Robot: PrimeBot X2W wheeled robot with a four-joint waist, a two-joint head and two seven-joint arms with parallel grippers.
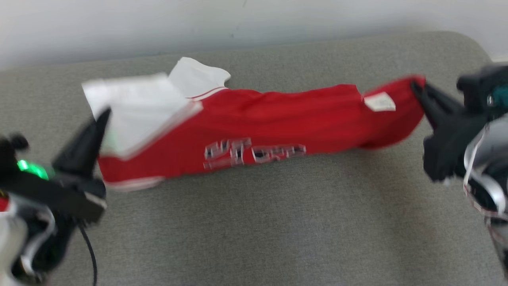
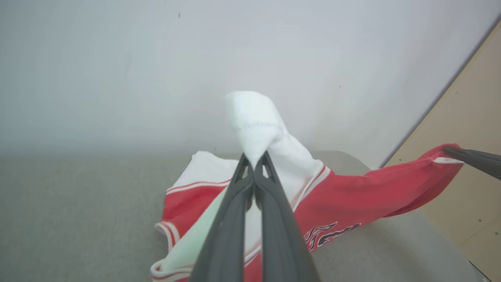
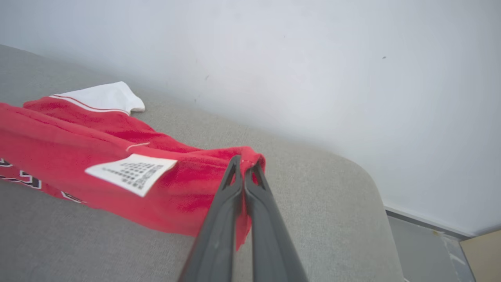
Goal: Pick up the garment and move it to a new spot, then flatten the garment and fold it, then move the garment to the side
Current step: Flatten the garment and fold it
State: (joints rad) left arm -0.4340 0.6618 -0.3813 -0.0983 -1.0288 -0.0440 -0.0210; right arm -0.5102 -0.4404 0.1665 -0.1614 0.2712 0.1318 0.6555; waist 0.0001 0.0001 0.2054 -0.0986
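Garment (image 1: 254,119) strung between your two arms, its long axis running left to right across the tabletop (image 1: 254,230) and roughly parallel to the wall (image 1: 254,24) behind. Your left end effector (image 1: 105,113) was clamped on the white end, where a tuft of cloth poked up past its closed tips in the left wrist view. Your right end effector (image 1: 414,84) was clamped on the red end, just beyond the care label (image 1: 380,102). Each arm had its own end, and neither was nearer the middle. Both ends were raised, while the middle appeared to sag onto the tabletop near the lettering (image 1: 254,151).

The garment was a soft, limp knit, red with white panels and thin striped trim, bunched lengthwise into a narrow band instead of lying open. The tabletop was covered in grey woven fabric and had a rounded corner.

By the look of it, any carry or spread turned on you keeping both arms level along that left-to-right line. Slack on one side would likely have let the band twist.
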